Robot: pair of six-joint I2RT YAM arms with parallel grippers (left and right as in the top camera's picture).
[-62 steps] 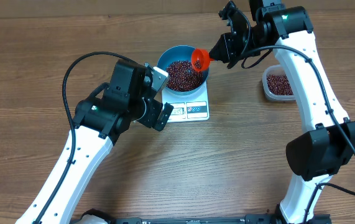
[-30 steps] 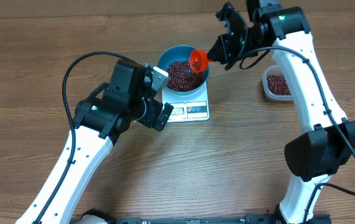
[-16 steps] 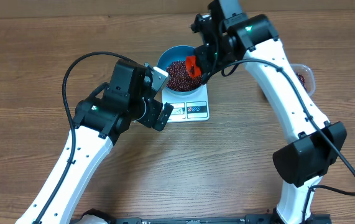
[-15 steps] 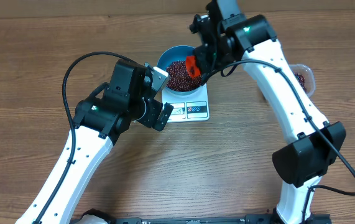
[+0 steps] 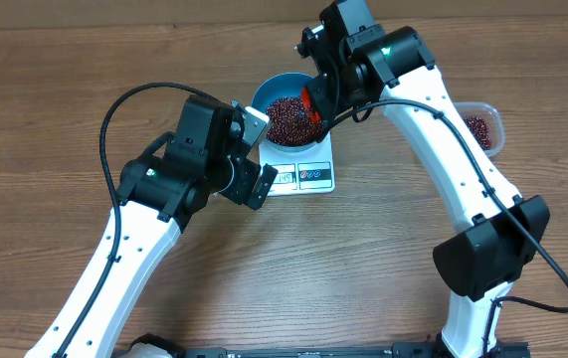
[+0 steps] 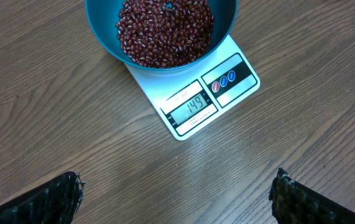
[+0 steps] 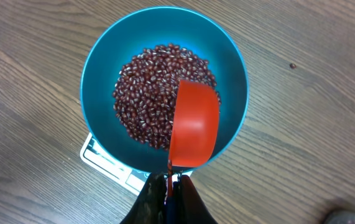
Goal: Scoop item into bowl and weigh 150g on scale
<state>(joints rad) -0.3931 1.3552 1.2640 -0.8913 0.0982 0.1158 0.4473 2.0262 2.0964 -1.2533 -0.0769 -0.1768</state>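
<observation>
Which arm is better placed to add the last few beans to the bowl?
Right. The right fingers are shut on the scoop, which hangs over the bowl. The left fingers are open and empty, back from the scale.

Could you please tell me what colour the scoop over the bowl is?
Orange-red; the right wrist view shows the scoop best.

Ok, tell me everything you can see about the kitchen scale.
The scale is a small, flat, white rectangle, plastic by its look, lying on the wooden table, turned askew in the left wrist view. Along its near edge sit a display reading 149 and, beside it, a dark-framed panel with three small oval buttons, one red, two blue. The blue bowl of beans stands on its far part and hides it. Nothing else appears to touch it.
</observation>
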